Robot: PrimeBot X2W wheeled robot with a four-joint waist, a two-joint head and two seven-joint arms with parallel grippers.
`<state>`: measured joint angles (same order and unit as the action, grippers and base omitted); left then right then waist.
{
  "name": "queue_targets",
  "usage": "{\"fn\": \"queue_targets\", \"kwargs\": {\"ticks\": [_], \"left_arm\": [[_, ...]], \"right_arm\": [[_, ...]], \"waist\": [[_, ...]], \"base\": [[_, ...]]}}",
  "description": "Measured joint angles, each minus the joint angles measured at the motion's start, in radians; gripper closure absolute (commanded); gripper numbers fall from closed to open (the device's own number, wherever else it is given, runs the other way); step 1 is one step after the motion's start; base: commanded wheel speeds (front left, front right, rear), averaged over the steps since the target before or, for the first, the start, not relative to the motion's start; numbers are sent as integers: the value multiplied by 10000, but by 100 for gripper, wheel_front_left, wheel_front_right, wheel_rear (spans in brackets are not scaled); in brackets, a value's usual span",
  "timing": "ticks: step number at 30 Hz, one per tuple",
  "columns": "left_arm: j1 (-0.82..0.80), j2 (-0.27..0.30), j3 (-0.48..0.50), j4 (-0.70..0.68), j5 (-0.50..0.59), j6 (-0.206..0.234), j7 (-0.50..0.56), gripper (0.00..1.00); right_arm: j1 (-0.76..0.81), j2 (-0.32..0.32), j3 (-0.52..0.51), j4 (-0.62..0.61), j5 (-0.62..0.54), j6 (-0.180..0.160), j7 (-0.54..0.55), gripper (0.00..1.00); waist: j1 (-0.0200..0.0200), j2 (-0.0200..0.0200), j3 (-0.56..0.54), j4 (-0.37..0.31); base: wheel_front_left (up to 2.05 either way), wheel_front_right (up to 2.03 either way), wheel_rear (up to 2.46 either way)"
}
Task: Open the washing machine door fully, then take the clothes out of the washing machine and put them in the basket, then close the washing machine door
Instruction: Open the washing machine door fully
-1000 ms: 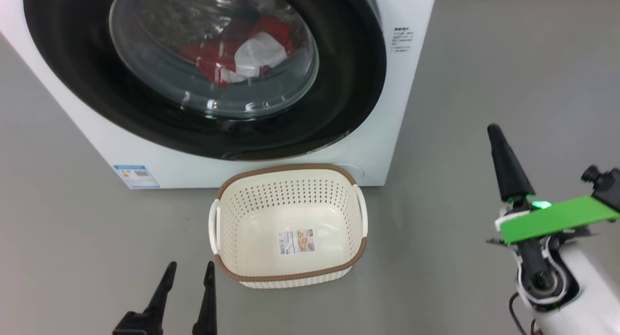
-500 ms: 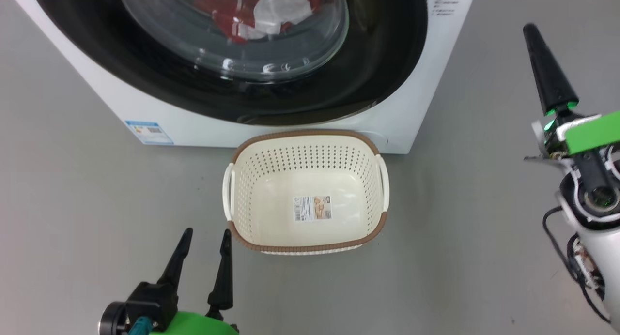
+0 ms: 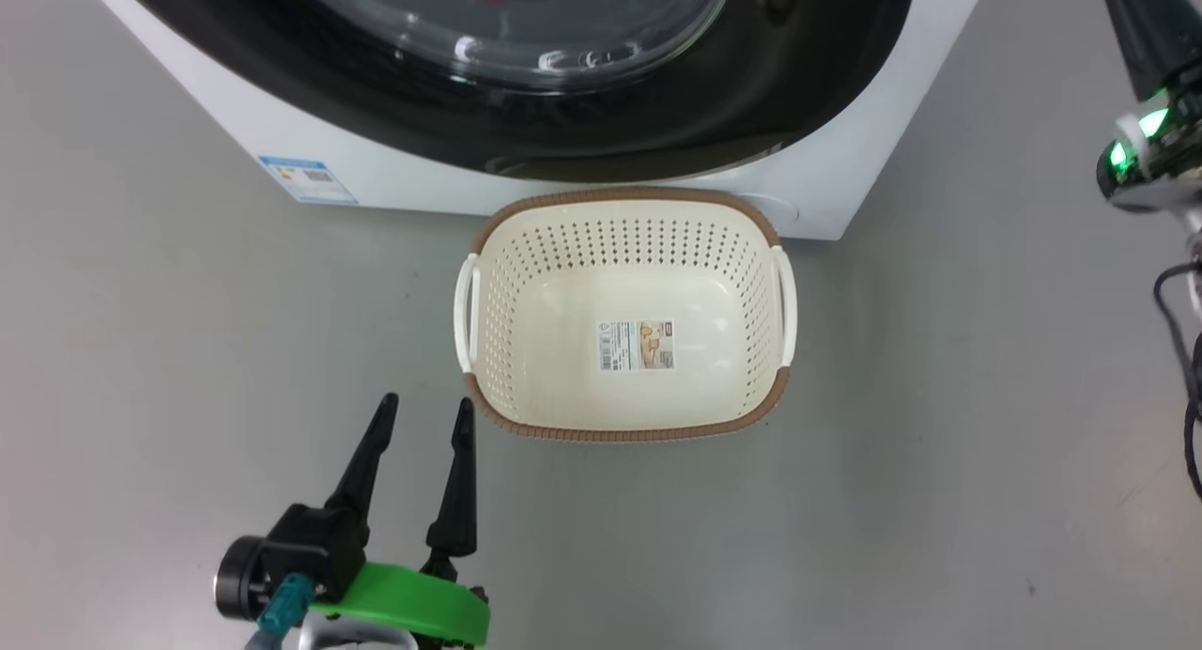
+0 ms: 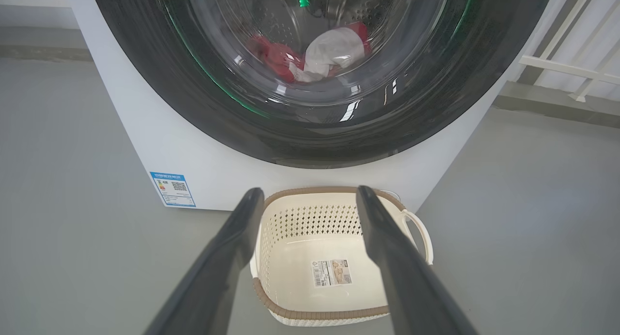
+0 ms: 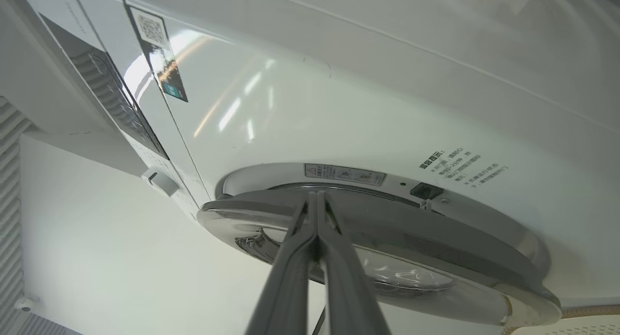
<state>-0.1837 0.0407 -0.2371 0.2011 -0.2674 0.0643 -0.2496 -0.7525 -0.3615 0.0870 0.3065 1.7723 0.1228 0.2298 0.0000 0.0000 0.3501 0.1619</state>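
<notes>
One washing machine (image 3: pixel 394 176) spans the head view's top, its one round door (image 3: pixel 751 96) over the drum and one red-and-white clothes bundle (image 4: pixel 315 54) behind the glass. One empty basket (image 3: pixel 620 434) with two white handles sits mid-frame, just before it. There are two grippers: the left gripper (image 3: pixel 425 408), lower left, is spread wide and empty. The right gripper (image 5: pixel 316 195) has its fingers pressed together at the door's edge.
</notes>
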Motion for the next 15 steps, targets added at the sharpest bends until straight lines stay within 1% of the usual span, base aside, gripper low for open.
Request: {"fn": "queue_targets", "kwargs": {"ticks": [10,11,15], "left_arm": [[-517,-12,-399,-36,-163,157,0,0],[-517,-12,-399,-36,-163,157,0,0],[-546,-13,-543,-38,-201,234,0,0]], "right_arm": [[-1414,105,-405,1484,548,0,2357,100],[-1414,105,-405,1484,548,0,2357,100],[-1850,132,-387,2021,755,0,3273,100]], "waist": [[0,0,625,294],[0,0,625,294],[0,0,768,411]], "base": [[0,0,0],[0,0,0],[0,0,0]]}}
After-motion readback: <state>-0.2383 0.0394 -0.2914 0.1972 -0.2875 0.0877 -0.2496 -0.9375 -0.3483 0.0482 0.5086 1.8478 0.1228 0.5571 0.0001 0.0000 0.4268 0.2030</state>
